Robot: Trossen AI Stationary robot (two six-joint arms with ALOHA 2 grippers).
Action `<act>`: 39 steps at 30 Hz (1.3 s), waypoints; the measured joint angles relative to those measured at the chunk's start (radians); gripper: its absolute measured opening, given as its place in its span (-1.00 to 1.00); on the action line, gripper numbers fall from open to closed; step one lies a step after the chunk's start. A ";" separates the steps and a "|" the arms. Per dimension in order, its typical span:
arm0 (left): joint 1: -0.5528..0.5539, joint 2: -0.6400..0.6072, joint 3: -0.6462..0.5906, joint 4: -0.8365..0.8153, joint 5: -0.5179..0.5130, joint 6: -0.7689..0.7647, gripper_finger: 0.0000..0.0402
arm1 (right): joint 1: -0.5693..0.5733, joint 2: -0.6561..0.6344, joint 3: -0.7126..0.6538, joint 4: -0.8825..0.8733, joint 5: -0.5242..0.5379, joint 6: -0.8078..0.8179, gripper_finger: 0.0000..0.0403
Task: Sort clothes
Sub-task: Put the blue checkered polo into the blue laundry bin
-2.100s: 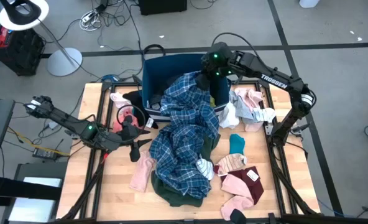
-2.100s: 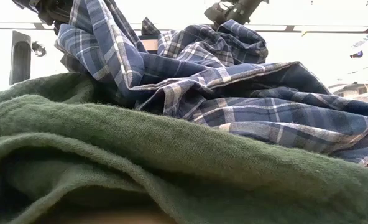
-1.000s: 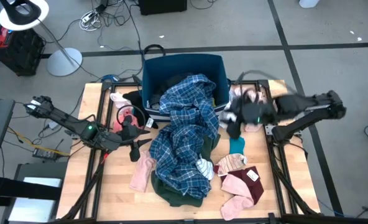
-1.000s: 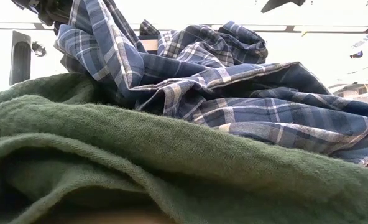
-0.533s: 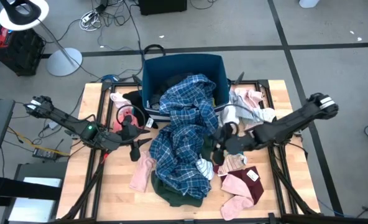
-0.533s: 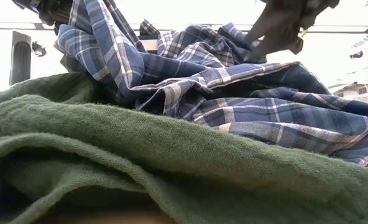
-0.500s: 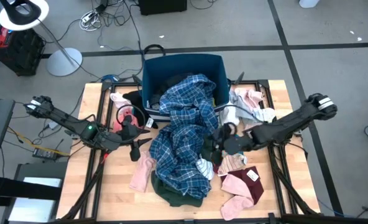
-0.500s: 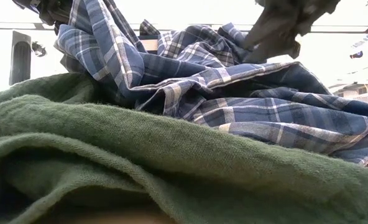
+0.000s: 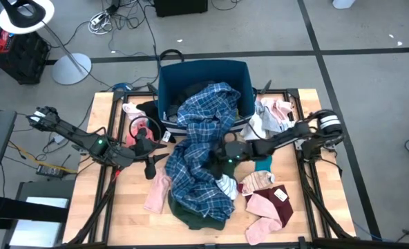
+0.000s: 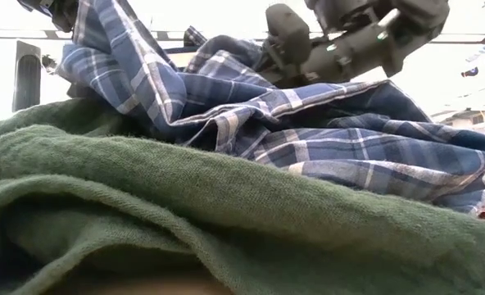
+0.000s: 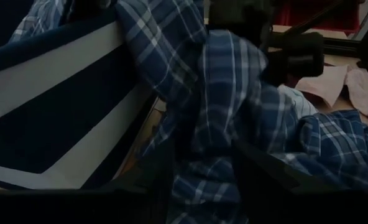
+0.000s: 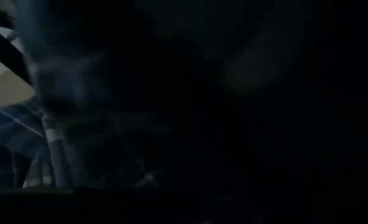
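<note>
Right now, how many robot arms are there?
2. The left arm's gripper waits by the plaid shirt's left edge; the right gripper is down on the shirt in the table's middle. None seems hidden.

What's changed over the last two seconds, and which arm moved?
The right gripper left the bin, swung out over the table's right side, then reached in low to the middle of the plaid shirt, pressing into it; whether it has gripped is unclear. In the low view the shirt's upper folds shifted slightly. The left gripper, the green top and the small garments stayed put.
</note>
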 joint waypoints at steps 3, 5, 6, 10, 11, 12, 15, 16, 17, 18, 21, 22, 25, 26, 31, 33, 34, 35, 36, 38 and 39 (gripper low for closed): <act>0.000 0.000 0.000 -0.001 0.000 0.000 -0.19 | -0.017 0.035 0.050 -0.004 -0.062 0.001 -0.32; 0.000 0.000 0.000 0.000 0.000 0.000 -0.19 | -0.022 0.040 0.086 -0.005 -0.097 -0.041 -0.71; 0.000 0.000 0.000 -0.001 0.000 0.000 -0.19 | -0.023 0.039 0.104 -0.010 -0.103 -0.075 -0.85; 0.000 0.000 0.000 0.000 0.000 0.000 -0.19 | -0.033 0.021 0.205 -0.081 -0.104 -0.179 -0.95; 0.000 0.000 0.000 0.000 0.000 0.000 -0.19 | -0.039 0.014 0.243 -0.128 -0.104 -0.210 -0.97; 0.000 0.000 0.000 -0.001 0.000 0.000 -0.19 | -0.044 0.005 0.280 -0.189 -0.100 -0.242 -0.97; 0.000 0.000 0.000 0.000 0.000 0.000 -0.19 | -0.061 0.004 0.419 -0.378 -0.074 -0.321 -0.98; 0.000 0.000 0.000 0.001 0.000 0.000 -0.19 | -0.067 0.004 0.468 -0.439 -0.070 -0.357 -0.98; 0.000 0.000 0.000 0.001 0.000 0.000 -0.19 | -0.074 0.005 0.520 -0.485 -0.063 -0.390 -0.98; 0.000 0.000 0.000 0.000 0.000 0.000 -0.19 | -0.080 0.005 0.568 -0.520 -0.048 -0.420 -0.98; 0.000 0.000 0.000 0.000 -0.002 0.000 -0.19 | -0.109 0.004 0.705 -0.621 -0.006 -0.518 -0.99; 0.000 0.000 0.000 0.000 -0.001 0.000 -0.19 | -0.118 0.004 0.752 -0.655 0.000 -0.549 -0.99; 0.000 0.000 0.000 -0.002 -0.002 0.000 -0.19 | -0.150 0.004 0.889 -0.703 0.021 -0.627 -0.99; 0.000 0.000 0.000 -0.002 -0.002 0.000 -0.19 | -0.163 0.003 0.928 -0.711 0.030 -0.649 -0.99; 0.000 0.000 0.000 0.001 -0.004 0.006 -0.19 | -0.237 0.004 1.104 -0.784 0.129 -0.772 -0.99; 0.000 0.000 0.000 -0.002 -0.002 0.006 -0.19 | -0.269 0.003 1.156 -0.797 0.198 -0.813 -1.00; 0.000 0.000 0.000 -0.004 -0.002 0.006 -0.19 | -0.284 0.003 1.177 -0.810 0.236 -0.833 -1.00; 0.000 0.000 0.000 -0.004 -0.002 0.006 -0.19 | -0.301 0.003 1.193 -0.820 0.275 -0.850 -1.00; 0.000 0.000 0.000 -0.004 -0.002 0.006 -0.19 | -0.317 0.003 1.206 -0.821 0.311 -0.866 -1.00; 0.000 0.000 0.000 -0.004 -0.002 0.006 -0.19 | -0.348 0.003 1.222 -0.822 0.391 -0.895 -1.00; 0.000 0.000 0.000 -0.004 -0.002 0.006 -0.19 | -0.365 0.003 1.229 -0.822 0.428 -0.907 -1.00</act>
